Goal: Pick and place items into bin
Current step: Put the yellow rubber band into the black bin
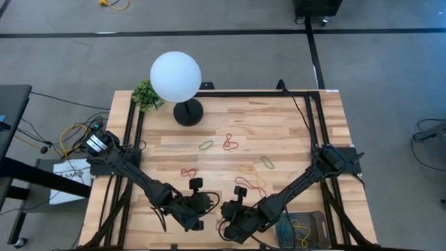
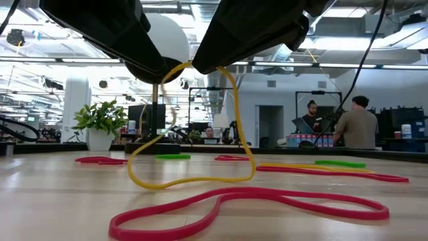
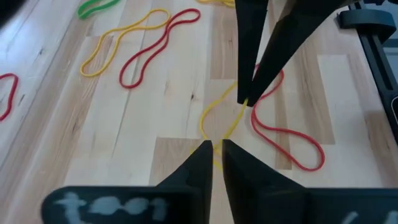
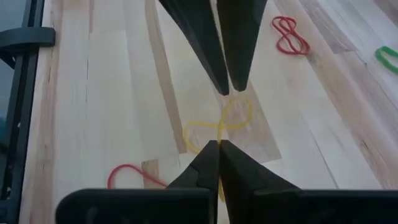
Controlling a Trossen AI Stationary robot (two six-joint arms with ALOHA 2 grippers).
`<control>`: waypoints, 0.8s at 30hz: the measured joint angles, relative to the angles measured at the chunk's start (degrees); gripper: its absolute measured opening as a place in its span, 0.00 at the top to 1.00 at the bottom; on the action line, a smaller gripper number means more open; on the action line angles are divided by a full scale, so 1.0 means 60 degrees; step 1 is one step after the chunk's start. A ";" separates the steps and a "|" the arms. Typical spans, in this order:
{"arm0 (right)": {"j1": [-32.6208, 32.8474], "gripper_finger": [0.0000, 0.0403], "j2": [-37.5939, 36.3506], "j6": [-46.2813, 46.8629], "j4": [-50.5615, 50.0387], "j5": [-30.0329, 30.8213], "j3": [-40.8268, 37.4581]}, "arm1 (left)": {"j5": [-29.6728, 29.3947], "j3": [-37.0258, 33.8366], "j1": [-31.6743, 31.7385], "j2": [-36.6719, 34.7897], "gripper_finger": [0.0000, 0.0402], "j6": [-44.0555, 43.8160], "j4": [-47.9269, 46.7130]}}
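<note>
Your left gripper (image 3: 214,147) and right gripper (image 4: 217,147) meet tip to tip at the near middle of the light wooden desk (image 1: 293,132), only the right one pinched on a thin yellow rubber-band loop (image 2: 190,134), which hangs from it and droops toward the desk. A long red rubber-band loop (image 2: 267,201) lies flat just near of it. More red, yellow and green loops (image 1: 230,143) are scattered toward the far middle of the desk. The small dark grey mesh-walled bin (image 1: 317,224) sits at the near right corner, with yellow and blue bands already inside it.
</note>
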 joint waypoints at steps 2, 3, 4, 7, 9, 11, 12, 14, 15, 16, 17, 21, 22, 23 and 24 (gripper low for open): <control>-0.0018 0.99 0.0000 0.0017 0.0000 0.0034 0.0002 | -0.0005 0.0000 0.0004 0.0000 0.90 -0.0002 0.0003; -0.0040 0.99 0.0000 0.0103 0.0000 0.0097 0.0002 | -0.0005 0.0000 0.0000 0.0000 0.88 0.0001 0.0000; -0.0067 0.99 0.0000 0.0233 0.0001 0.0221 0.0002 | -0.0005 0.0000 0.0000 0.0000 0.87 -0.0002 0.0000; -0.0138 0.99 0.0000 0.0634 -0.0009 0.0696 0.0002 | -0.0069 0.0000 0.0000 0.0000 0.84 -0.0252 -0.0075; -0.0160 1.00 0.0000 0.0684 -0.0077 0.0912 0.0002 | -0.0218 -0.0004 0.0000 0.0004 0.83 -0.0547 -0.0203; -0.0163 1.00 0.0000 0.0723 -0.0280 0.0982 0.0002 | -0.0246 -0.0004 0.0000 0.0004 0.83 -0.0769 -0.0384; -0.0162 1.00 0.0000 0.0851 -0.0473 0.0960 0.0002 | -0.0247 -0.0004 0.0000 0.0004 0.83 -0.0842 -0.0486; -0.0086 1.00 -0.0009 0.1294 -0.1164 0.0899 0.0002 | -0.0250 -0.0004 0.0000 0.0004 0.83 -0.0955 -0.0721; -0.0013 1.00 -0.0051 0.1634 -0.1683 0.0873 0.0002 | -0.0253 -0.0004 0.0000 0.0004 0.83 -0.1007 -0.0833; 0.0062 1.00 -0.0116 0.2087 -0.2237 0.0836 0.0012 | -0.0253 -0.0007 0.0000 0.0004 0.83 -0.1070 -0.0952; 0.0141 1.00 -0.0170 0.2643 -0.2944 0.0796 0.0109 | -0.0253 -0.0007 0.0000 0.0007 0.83 -0.1118 -0.1043; 0.0535 1.00 -0.0357 0.5560 -0.6324 0.0615 0.0845 | -0.0251 -0.0007 0.0000 0.0007 0.83 -0.1293 -0.1342; 0.0658 1.00 -0.0357 0.6321 -0.7194 0.0490 0.1120 | -0.0253 -0.0011 0.0000 0.0007 0.83 -0.1295 -0.1346; 0.0811 1.00 -0.0357 0.7081 -0.7996 0.0331 0.1408 | -0.0253 -0.0011 0.0000 0.0007 0.83 -0.1295 -0.1344; 0.0981 1.00 -0.0360 0.7787 -0.8706 0.0109 0.1709 | -0.0253 -0.0011 0.0000 0.0007 0.83 -0.1297 -0.1337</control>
